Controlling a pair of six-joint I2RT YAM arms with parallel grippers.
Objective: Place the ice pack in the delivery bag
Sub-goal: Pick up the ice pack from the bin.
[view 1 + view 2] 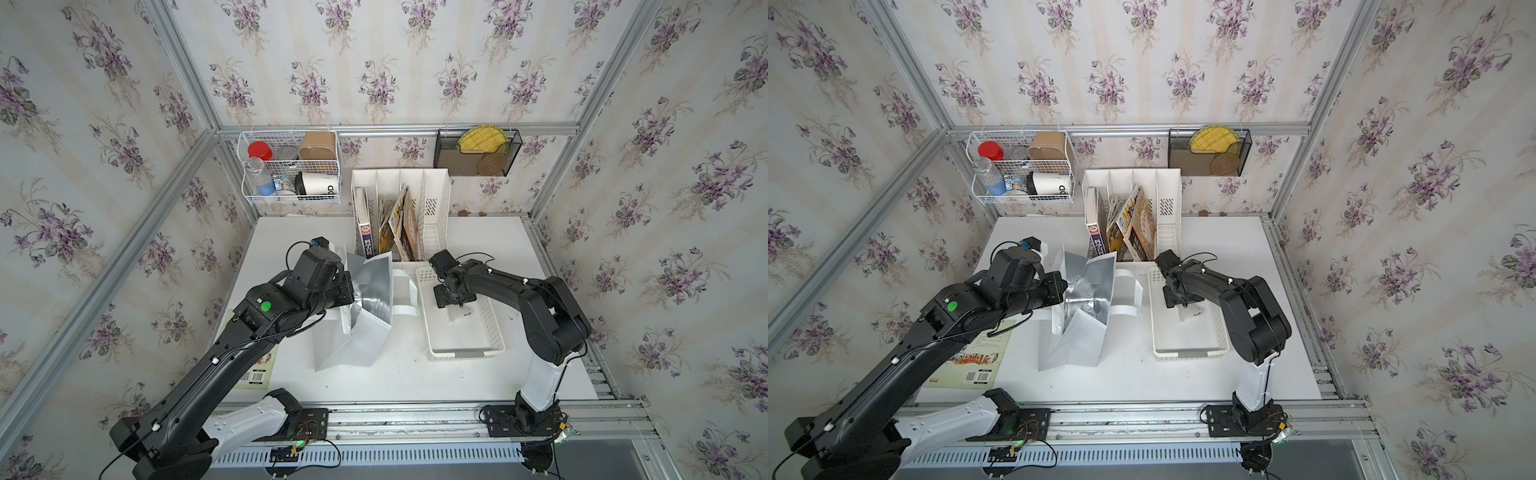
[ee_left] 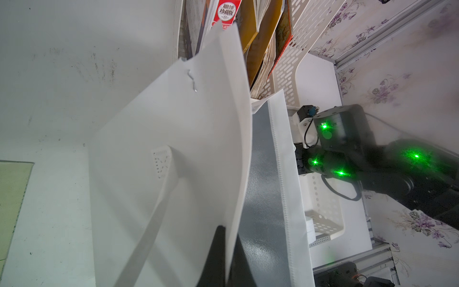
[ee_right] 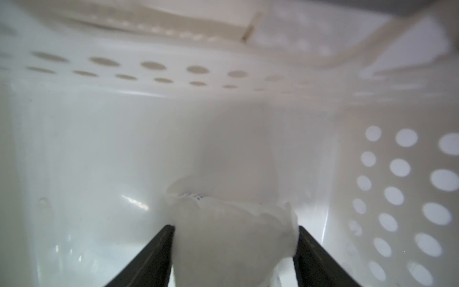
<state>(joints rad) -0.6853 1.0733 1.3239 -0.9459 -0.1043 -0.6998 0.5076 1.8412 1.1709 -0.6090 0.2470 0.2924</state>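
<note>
The task is at the pickup; nothing has reached the bag (image 1: 365,332) yet. The ice pack (image 3: 223,213) lies inside the white basket (image 1: 465,353), which sits on the table (image 1: 407,382) just beside the bag. The right end effector (image 3: 234,228) is down in the basket with one finger against each side of the pack, so it is about to grasp it. Whether the pack has left the basket floor cannot be told.

The left end effector (image 2: 227,246) is clenched on one wall of the bag near its rim. In both top views this holds the mouth open, with the silver lining (image 1: 370,286) showing.

Judging from this, the bag is ready and the grasp is still to be made. What is left is to grasp the pack, lift it clear of the basket wall, carry it across to the open mouth, let it go inside, and then release the bag.
</note>
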